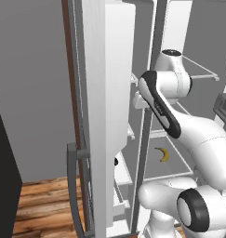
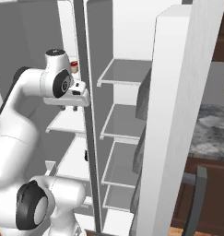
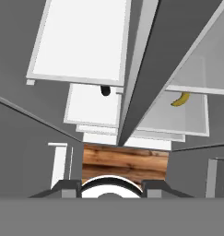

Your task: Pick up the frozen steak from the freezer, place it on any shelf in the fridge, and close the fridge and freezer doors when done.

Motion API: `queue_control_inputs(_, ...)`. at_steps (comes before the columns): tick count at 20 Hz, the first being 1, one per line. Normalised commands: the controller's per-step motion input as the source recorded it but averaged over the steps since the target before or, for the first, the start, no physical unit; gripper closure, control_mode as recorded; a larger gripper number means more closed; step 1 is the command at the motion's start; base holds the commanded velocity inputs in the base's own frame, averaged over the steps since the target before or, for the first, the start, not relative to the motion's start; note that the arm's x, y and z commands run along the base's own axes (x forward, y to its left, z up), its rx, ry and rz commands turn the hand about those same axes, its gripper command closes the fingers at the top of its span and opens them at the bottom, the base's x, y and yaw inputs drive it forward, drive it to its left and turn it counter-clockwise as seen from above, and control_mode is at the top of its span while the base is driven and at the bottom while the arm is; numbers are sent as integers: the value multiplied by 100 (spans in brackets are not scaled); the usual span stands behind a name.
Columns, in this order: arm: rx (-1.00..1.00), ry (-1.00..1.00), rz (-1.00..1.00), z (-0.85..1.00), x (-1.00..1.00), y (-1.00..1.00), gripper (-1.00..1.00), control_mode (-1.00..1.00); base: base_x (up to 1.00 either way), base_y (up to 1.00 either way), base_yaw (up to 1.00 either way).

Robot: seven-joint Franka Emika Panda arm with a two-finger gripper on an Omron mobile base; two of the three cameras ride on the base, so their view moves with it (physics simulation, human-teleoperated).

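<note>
1. The pincer [image 2: 71, 109] hung at the front of the freezer [image 2: 67, 120], just above a white shelf; whether it was open or holding anything could not be told.
2. A small reddish thing, perhaps the frozen steak [image 2: 74, 64], sat behind the wrist.
3. A yellow curved banana [image 1: 163, 154] lay on a thin grey fridge shelf [image 1: 179, 162].
4. Both doors stood open; no writing was readable.
</note>
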Motion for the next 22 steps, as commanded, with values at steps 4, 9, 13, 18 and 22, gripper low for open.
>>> queue_control_inputs(4,0,-12,-1,0,-14,9,-100,-100,0,0,0)
queue_control_inputs(9,1,-6,0,-9,-6,10,-100,-100,0,0,0)
queue_control_inputs(13,8,-25,0,25,0,-12,-100,-100,0,0,0)
queue_control_inputs(18,6,-31,2,40,3,1,-100,-100,0,0,0)
queue_control_inputs(22,0,-11,0,42,26,45,-100,-100,0,0,0)
